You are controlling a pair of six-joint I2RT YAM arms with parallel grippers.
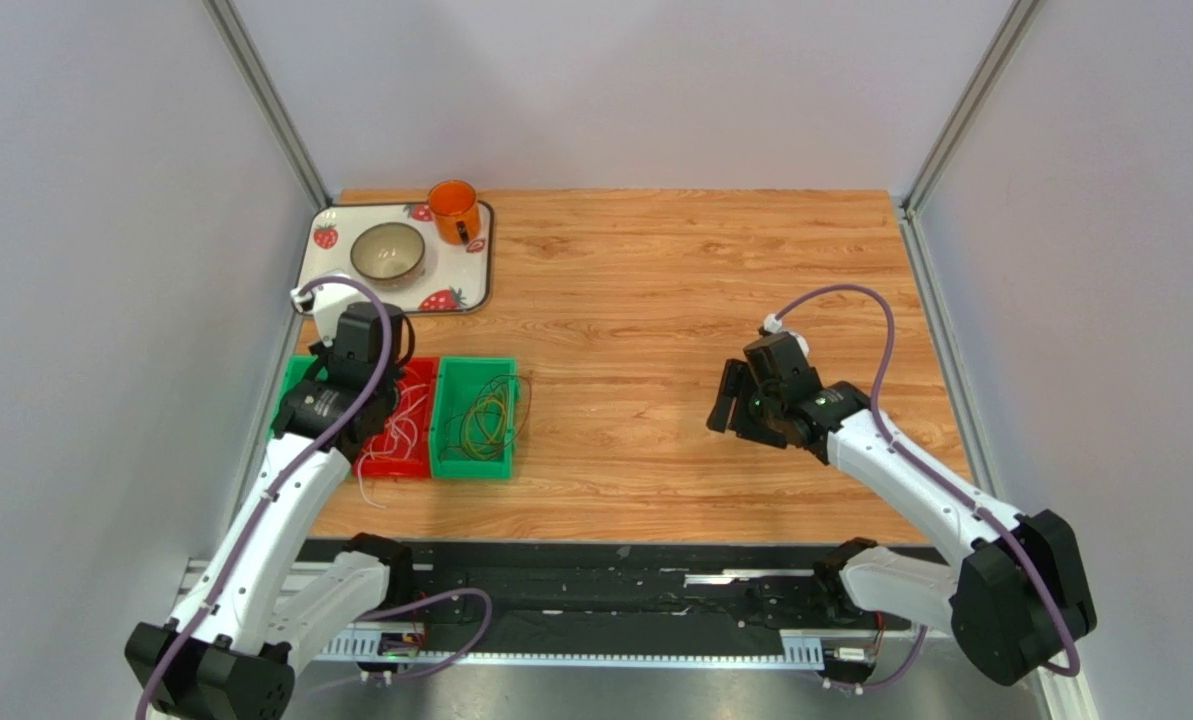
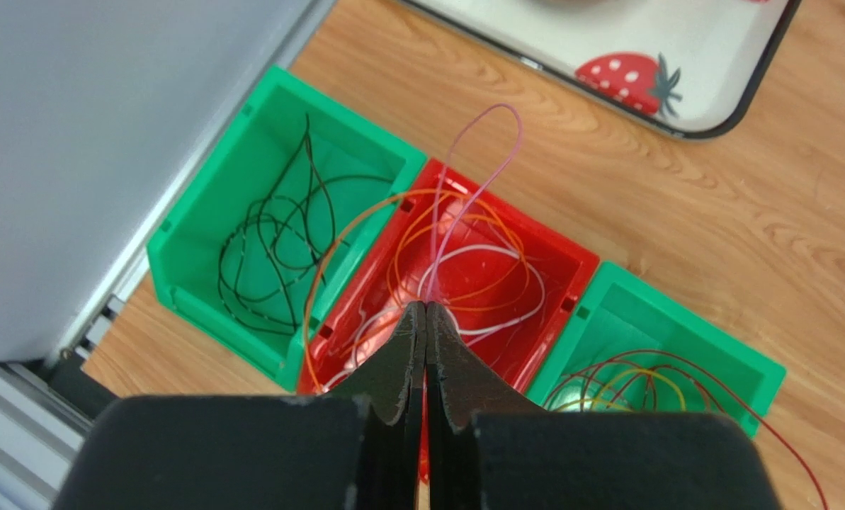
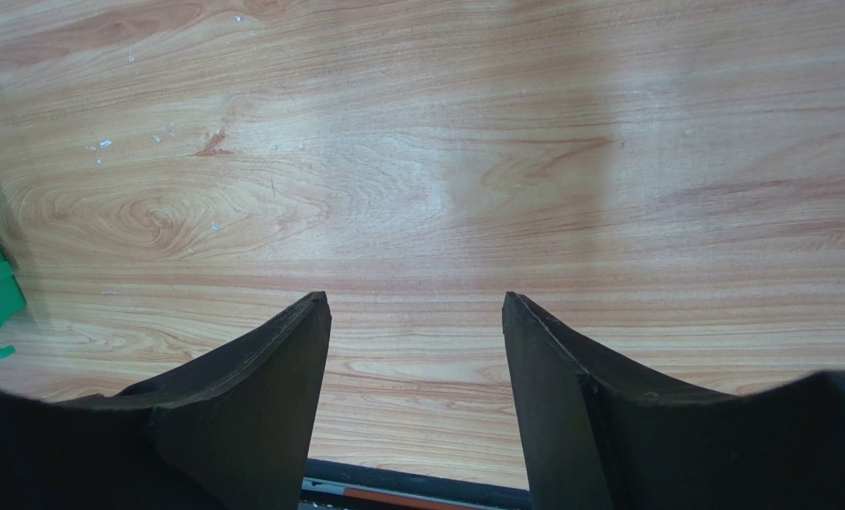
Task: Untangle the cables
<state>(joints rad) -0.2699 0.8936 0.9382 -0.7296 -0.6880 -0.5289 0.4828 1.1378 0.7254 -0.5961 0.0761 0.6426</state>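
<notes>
Top view: the cables [image 1: 485,425] lie in bins [image 1: 475,470] at the counter's [image 1: 632,300] left side.
Left wrist: the left jaws, closed, pinch a pink cable [image 2: 519,133] above the red bin [image 2: 565,250].
Right wrist: the right jaws stand apart over the wooden counter.

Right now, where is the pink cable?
In the left wrist view the pink cable loops above the red bin, between the green bins, pinched by the left gripper.
</notes>
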